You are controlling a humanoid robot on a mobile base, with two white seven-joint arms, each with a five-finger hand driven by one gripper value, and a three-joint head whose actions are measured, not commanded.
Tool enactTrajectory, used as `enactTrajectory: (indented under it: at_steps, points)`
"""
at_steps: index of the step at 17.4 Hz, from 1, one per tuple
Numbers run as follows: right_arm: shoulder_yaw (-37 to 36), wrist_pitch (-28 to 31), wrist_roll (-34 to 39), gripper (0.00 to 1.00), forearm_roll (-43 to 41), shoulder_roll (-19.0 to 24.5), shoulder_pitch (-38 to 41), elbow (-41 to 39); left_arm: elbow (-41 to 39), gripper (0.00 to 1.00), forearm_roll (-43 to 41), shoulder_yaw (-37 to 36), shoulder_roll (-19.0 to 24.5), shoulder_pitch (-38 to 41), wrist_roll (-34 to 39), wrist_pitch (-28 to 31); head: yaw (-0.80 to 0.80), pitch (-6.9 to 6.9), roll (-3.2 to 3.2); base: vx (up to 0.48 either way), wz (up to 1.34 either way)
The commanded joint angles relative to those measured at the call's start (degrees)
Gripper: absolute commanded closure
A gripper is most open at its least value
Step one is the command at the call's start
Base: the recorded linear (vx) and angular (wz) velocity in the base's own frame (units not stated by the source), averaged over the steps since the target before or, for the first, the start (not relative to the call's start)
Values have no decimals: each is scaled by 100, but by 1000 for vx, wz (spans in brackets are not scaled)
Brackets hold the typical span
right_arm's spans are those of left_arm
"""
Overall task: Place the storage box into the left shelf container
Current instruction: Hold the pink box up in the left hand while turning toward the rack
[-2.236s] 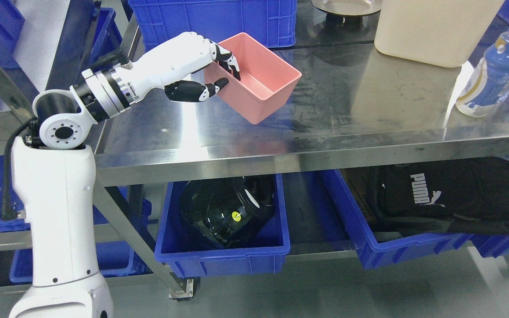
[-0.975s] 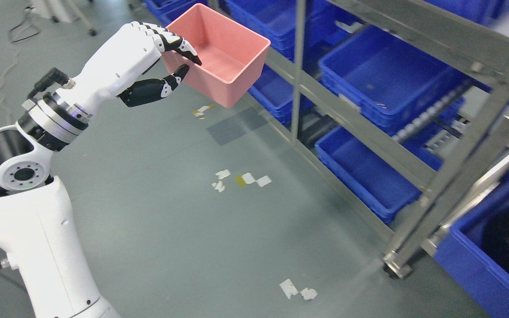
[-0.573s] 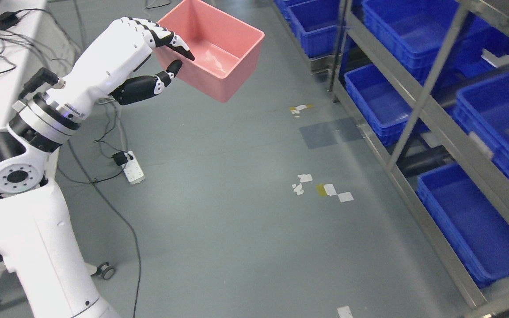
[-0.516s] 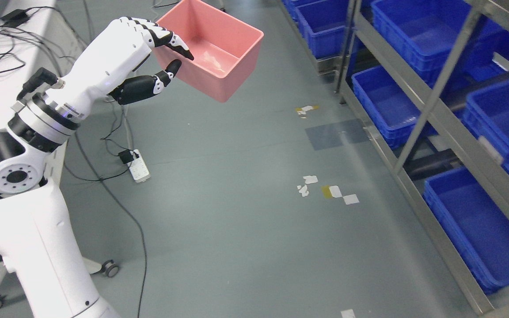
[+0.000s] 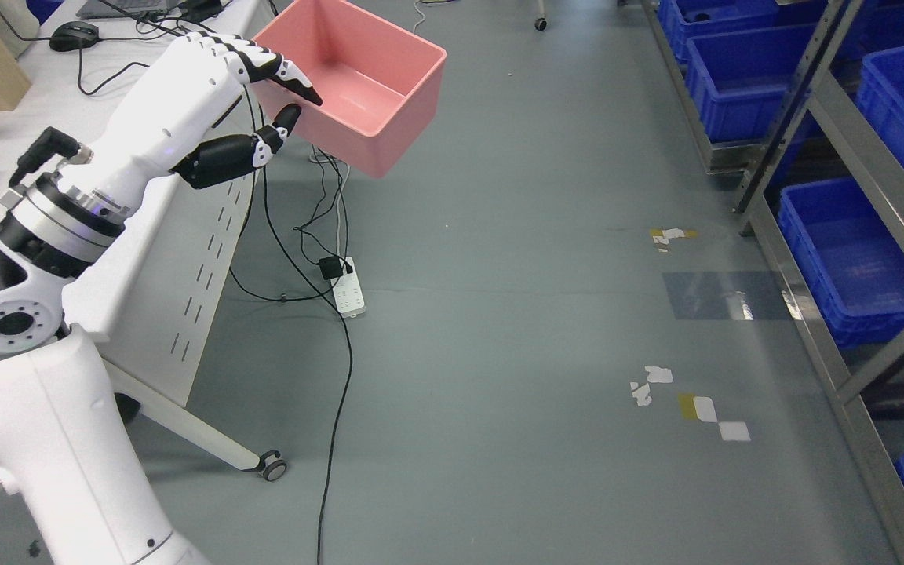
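Note:
My left hand [image 5: 283, 98] holds a pink open-topped storage box [image 5: 366, 94] by its near-left wall, fingers over the rim and thumb on the outside. The box hangs tilted in the air at the upper left, above the floor and beside a white desk. A metal shelf rack [image 5: 860, 188] with blue containers [image 5: 852, 259] runs along the right edge, well away from the box. My right arm does not show.
A white desk on castors [image 5: 185, 235] stands at the left with a mouse and cables on it. A power strip [image 5: 348, 292] and black cables lie on the grey floor below the box. Tape scraps [image 5: 695, 404] mark the floor near the rack.
The whole view has swung left: the table slid off to the right, the shelf rack moved to the right edge and the desk came in. My left hand keeps the same hold on the box.

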Motion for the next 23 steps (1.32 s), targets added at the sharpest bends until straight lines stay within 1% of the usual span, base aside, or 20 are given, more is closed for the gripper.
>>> enactTrajectory:
  at_steps: [1, 9, 23]
  points:
    - [0, 4, 1965, 0, 44, -100, 1, 0, -26, 99, 1, 162, 93, 23, 21, 0, 0, 0, 0, 306, 219]
    - [0, 4, 1965, 0, 44, -100, 1, 0, -26, 99, 1, 162, 93, 111, 22, 0, 0, 0, 0, 341, -37]
    - [0, 4, 1965, 0, 44, -100, 1, 0, -34, 99, 19, 136, 93, 173, 30, 0, 0, 0, 0, 400, -90]
